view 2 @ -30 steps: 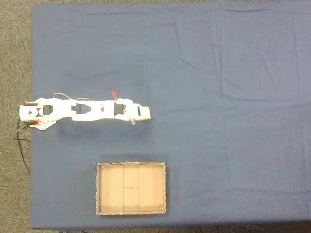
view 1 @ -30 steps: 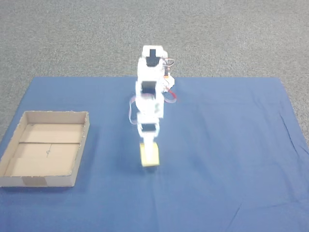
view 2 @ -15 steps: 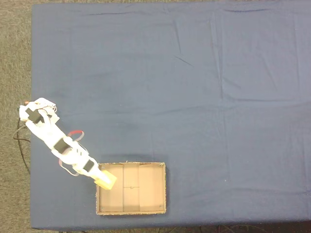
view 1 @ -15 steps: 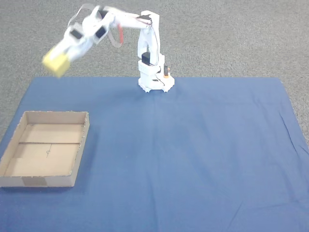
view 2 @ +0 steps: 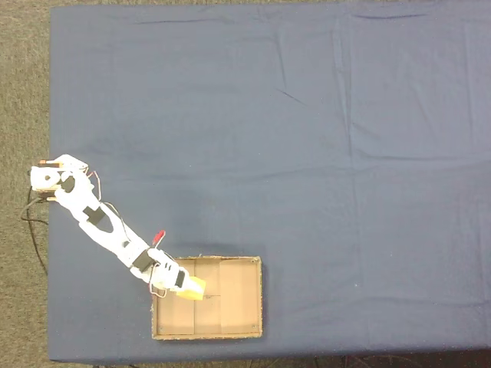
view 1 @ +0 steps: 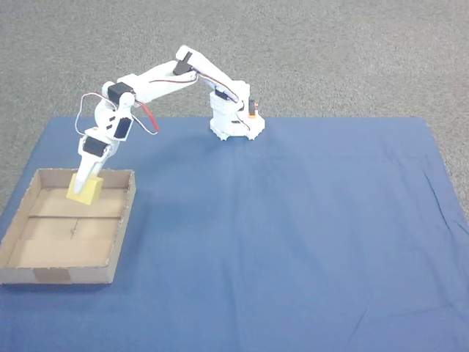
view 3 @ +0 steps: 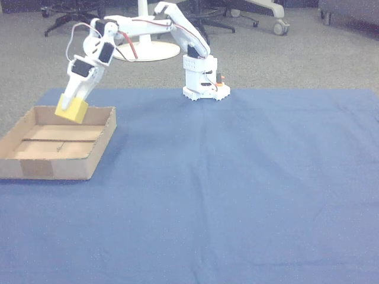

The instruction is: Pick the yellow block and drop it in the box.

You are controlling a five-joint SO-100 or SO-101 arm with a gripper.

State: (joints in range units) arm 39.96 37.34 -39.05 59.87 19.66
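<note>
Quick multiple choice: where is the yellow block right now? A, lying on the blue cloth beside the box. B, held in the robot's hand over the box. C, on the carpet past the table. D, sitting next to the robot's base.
B: the hand is closed on the yellow block above the box near its far wall, as the overhead-style fixed view also shows.

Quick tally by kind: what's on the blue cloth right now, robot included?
Small pale yellow cube, held in the tool above the tray: 1
Shallow brown cardboard tray: 1
White robot arm: 1
Blue cloth covering the table: 1
Total: 4
</note>
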